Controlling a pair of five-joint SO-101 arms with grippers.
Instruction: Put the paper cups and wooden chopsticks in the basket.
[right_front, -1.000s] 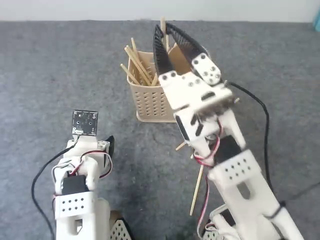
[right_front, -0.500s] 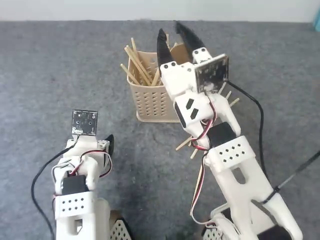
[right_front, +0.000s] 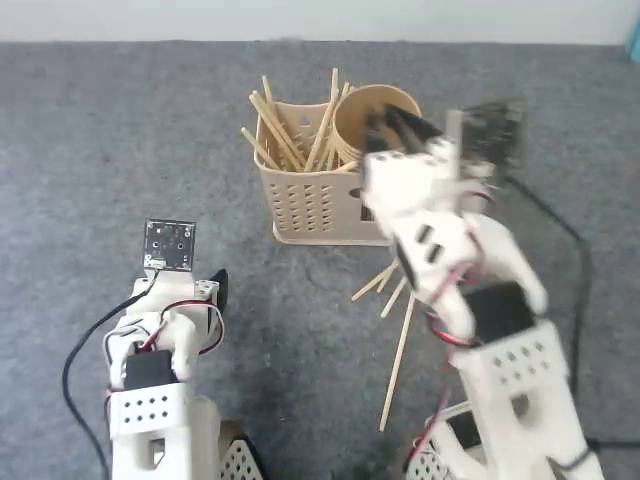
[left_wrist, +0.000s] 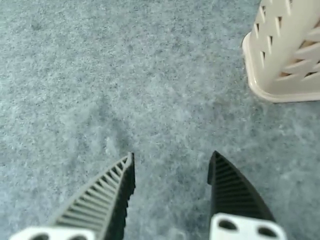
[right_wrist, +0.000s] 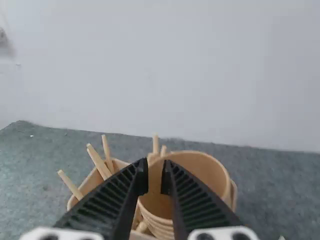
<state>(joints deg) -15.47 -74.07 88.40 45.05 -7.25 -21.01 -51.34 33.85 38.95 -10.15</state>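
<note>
The beige slotted basket (right_front: 312, 205) stands at the back middle, also seen as the basket (left_wrist: 285, 55). Several wooden chopsticks (right_front: 290, 130) lean inside it, beside stacked paper cups (right_front: 372, 112). Loose chopsticks (right_front: 398, 345) lie on the carpet in front of it. My right gripper (right_front: 395, 130) hovers above the cups (right_wrist: 187, 182), its fingers nearly together and holding nothing. The right wrist view has my right gripper (right_wrist: 154, 167) over the cup rim, with chopsticks (right_wrist: 98, 160) to one side. My left gripper (left_wrist: 172, 159) is open, low over bare carpet at front left (right_front: 218, 288).
Grey carpet covers the whole table, with a pale wall along the far edge. The right arm's black cable (right_front: 578, 260) trails at the right. Open carpet lies left of the basket and between the arms.
The right gripper let go of a chopstick over the basket, drew back to the right and closed its fingers. The left arm has not moved.
</note>
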